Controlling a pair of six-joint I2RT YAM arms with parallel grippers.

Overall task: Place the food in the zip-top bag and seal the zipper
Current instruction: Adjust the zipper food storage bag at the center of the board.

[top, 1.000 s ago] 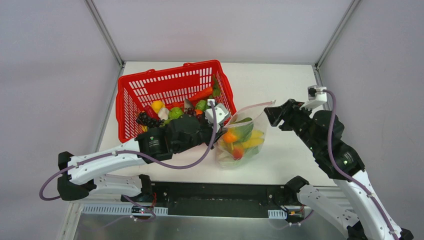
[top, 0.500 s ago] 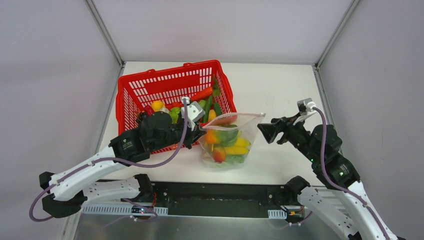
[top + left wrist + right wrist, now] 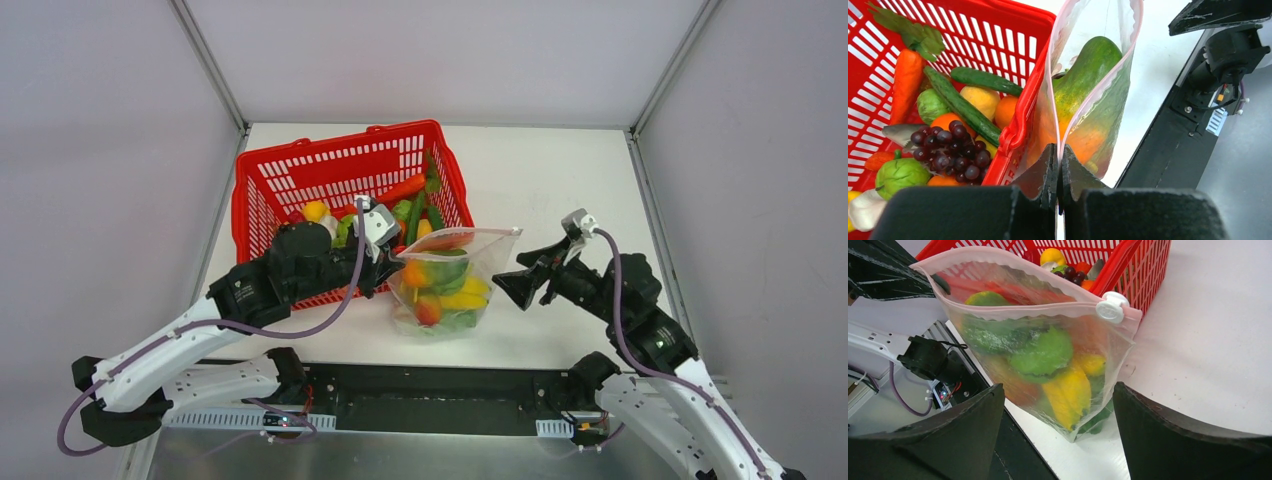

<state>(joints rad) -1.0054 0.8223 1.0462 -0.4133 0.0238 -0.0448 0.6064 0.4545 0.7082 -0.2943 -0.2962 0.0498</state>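
**Item 1. Clear crinkly zip-top bag** [image 3: 445, 285]. It was recorded standing mouth-up on the white table [image 3: 560, 180], just beside the near right corner of the red mesh plastic basket [image 3: 340, 140] and between the two grippers. It was loaded with plastic toy food: a long green piece [image 3: 1088, 65], yellow bananas [image 3: 1068, 390] and orange and red pieces.

**Item 2. Thin pink zipper** [image 3: 1038, 311]. Its two strips were seen parted along most of the mouth. The white round slider [image 3: 1111, 307] was parked at the end nearer the right arm. Sealing was judged not yet done.

**Item 3. Left gripper** [image 3: 1058, 155]. Its jaws were pressed together on the bag's mouth edge at the corner next to the basket. The hold was judged to serve two ends: the bag is kept upright so that nothing spills, and the zipper is anchored so the slider can be drawn against it. The arm was stretched forward and to the right across the basket's front edge.

**Item 4. Right gripper** [image 3: 1055, 390]. It was spread wide with nothing held, and was set facing the slider end of the bag, near it but apart. The forearm was angled inward and low towards the bag. It was judged to be lined up for taking the slider.

**Item 5. Basket contents.** An orange carrot [image 3: 905, 80], dark green cucumbers [image 3: 960, 105] and purple grapes [image 3: 953, 145] were noted unbagged.
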